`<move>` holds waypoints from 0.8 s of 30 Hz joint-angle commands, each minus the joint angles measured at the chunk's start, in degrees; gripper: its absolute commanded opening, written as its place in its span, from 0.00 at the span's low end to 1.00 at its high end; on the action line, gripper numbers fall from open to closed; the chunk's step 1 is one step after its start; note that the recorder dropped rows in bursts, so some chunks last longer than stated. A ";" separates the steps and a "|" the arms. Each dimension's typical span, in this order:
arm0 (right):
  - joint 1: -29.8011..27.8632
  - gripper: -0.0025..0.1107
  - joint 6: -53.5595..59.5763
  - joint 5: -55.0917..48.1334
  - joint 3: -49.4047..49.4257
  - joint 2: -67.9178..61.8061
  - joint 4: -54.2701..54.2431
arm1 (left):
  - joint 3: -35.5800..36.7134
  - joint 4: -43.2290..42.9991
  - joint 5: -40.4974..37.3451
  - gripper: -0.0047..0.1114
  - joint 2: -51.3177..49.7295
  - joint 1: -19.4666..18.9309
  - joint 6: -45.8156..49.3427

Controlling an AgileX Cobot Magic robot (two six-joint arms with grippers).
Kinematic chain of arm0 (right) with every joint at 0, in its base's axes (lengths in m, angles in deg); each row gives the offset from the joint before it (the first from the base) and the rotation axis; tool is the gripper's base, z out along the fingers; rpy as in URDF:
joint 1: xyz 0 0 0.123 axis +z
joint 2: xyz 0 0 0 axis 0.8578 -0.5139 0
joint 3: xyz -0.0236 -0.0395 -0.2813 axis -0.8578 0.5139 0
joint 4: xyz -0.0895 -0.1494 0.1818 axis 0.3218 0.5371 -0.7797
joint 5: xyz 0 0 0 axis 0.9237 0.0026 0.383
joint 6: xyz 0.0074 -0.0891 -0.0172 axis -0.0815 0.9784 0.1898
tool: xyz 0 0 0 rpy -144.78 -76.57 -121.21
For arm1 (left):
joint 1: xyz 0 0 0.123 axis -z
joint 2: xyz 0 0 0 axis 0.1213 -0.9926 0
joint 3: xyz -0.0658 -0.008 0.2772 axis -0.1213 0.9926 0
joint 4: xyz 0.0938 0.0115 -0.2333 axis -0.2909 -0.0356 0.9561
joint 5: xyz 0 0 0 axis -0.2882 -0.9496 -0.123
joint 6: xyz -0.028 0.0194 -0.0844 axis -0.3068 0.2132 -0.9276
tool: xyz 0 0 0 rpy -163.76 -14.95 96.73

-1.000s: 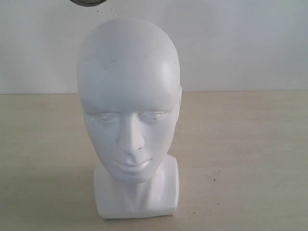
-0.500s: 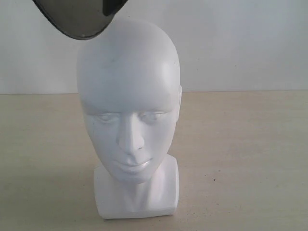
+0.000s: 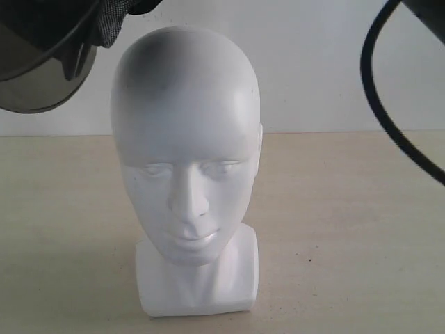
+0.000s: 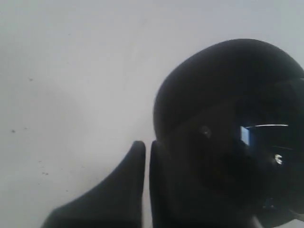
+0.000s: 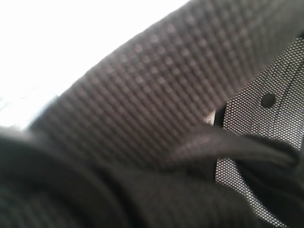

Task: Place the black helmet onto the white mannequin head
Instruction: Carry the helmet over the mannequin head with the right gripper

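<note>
The white mannequin head (image 3: 184,139) stands upright on the table, facing the exterior camera, with its crown bare. The black helmet (image 3: 42,76) hangs in the air at the upper left of that view, its smoky visor level with the head's crown and its grey padding (image 3: 111,24) just beside it. In the left wrist view my left gripper (image 4: 147,148) is shut with nothing between its fingers, and the helmet's glossy shell (image 4: 223,104) sits right beside it. The helmet's ribbed lining (image 5: 166,95) and mesh (image 5: 266,123) fill the right wrist view; the right jaws are hidden in it and carry the helmet.
A black cable (image 3: 372,90) of the right arm loops down at the upper right of the exterior view. The beige table (image 3: 348,223) stretches around the head's neck base (image 3: 198,285), with a white wall (image 3: 313,62) behind.
The helmet has come down from the top edge and moved left, so much more of its visor and padding shows. The right arm's cable has entered at the upper right.
</note>
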 commanded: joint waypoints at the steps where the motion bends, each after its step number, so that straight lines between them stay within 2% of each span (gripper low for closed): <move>1: 0.11 0.02 4.55 5.14 -1.29 0.85 -3.87 | -11.57 -14.19 4.29 0.08 -16.22 -0.02 -8.30; 3: 0.11 0.02 4.67 5.14 -1.29 0.25 -5.54 | -18.93 -17.51 7.32 0.08 -23.64 -0.02 -10.55; 5: 0.11 0.02 4.49 5.14 -1.29 -1.00 -5.82 | -26.75 -22.54 6.54 0.08 -29.17 -0.02 -14.56; 7: 0.11 0.02 3.08 5.14 -1.29 -2.58 -5.84 | -32.09 -28.78 5.81 0.08 -33.68 -0.02 -19.20; 9: 0.11 0.02 3.29 5.14 -1.29 -3.18 -6.26 | -35.37 -30.65 6.08 0.08 -37.42 -0.02 -20.88; 17: 0.11 0.02 6.08 5.14 -0.71 -3.18 -5.89 | -40.53 -31.90 8.72 0.08 -43.77 -0.02 -20.88; 24: 0.11 0.02 8.77 5.14 5.55 -3.05 -9.71 | -44.29 -32.96 7.92 0.08 -45.99 -0.02 -18.50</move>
